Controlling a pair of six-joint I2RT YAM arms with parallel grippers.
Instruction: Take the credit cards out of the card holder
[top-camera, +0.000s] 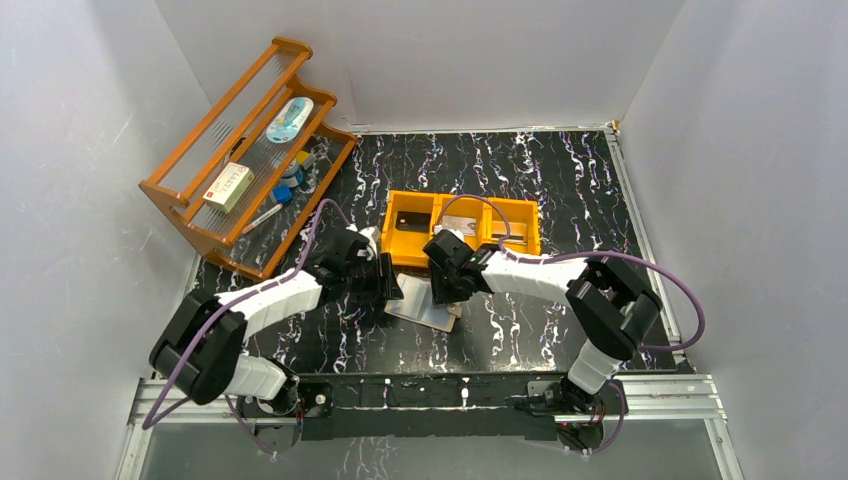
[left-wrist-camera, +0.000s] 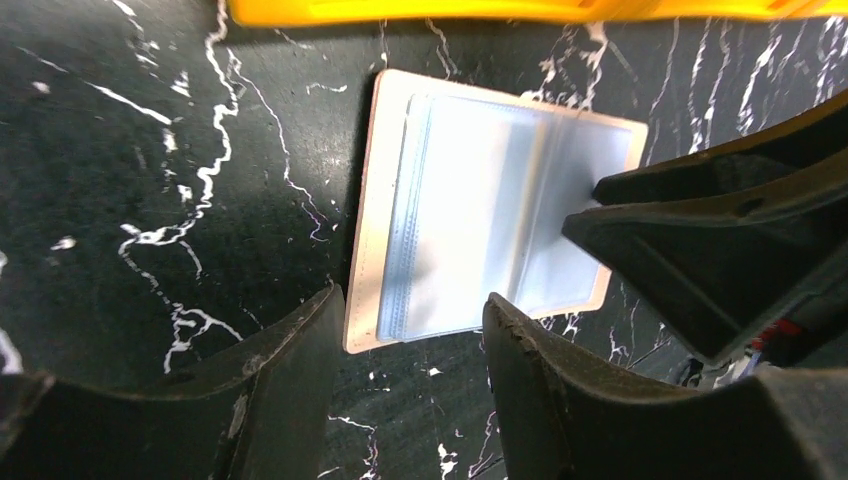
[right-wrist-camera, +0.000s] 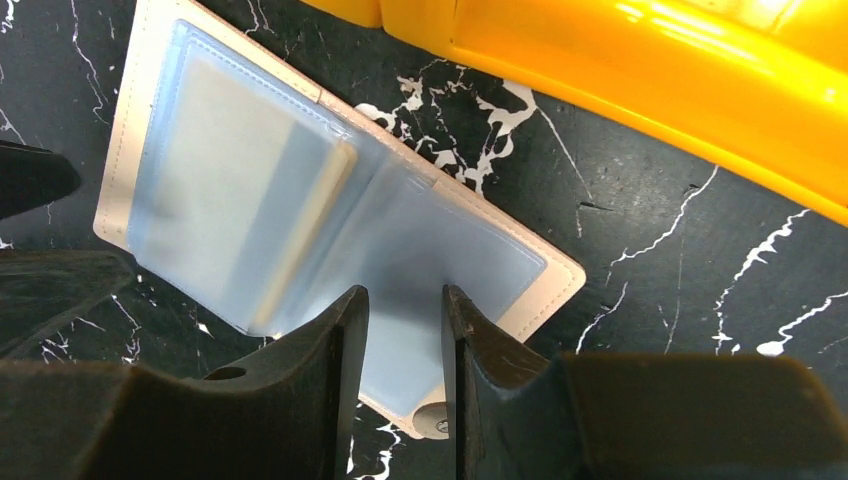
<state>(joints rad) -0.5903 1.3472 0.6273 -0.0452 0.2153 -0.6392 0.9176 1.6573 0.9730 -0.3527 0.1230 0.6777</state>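
Two robot arms meet over an open card holder (top-camera: 424, 306) lying flat on the black marbled tabletop (top-camera: 560, 190), just in front of an orange tray (top-camera: 410, 200) and slightly skewed to its front edge. From above, part of the holder is hidden by the arms, and its long axis runs roughly left to right between them. A wooden rack (top-camera: 240, 150) at the left rear appears only in this view.

The left wrist camera shows the left pincer (left-wrist-camera: 412, 300) spread wide over the holder's near edge, gripping nothing. It also shows the right arm's fingertip (left-wrist-camera: 603, 190) touching the silvery-blue sleeves.

The right wrist camera picks out a tan card (right-wrist-camera: 312, 228) inside a sleeve and the snap tab (right-wrist-camera: 435, 425). The right pincer (right-wrist-camera: 403, 298) is there narrowed to a slit above the sleeve. Whether it pinches a leaf cannot be told.
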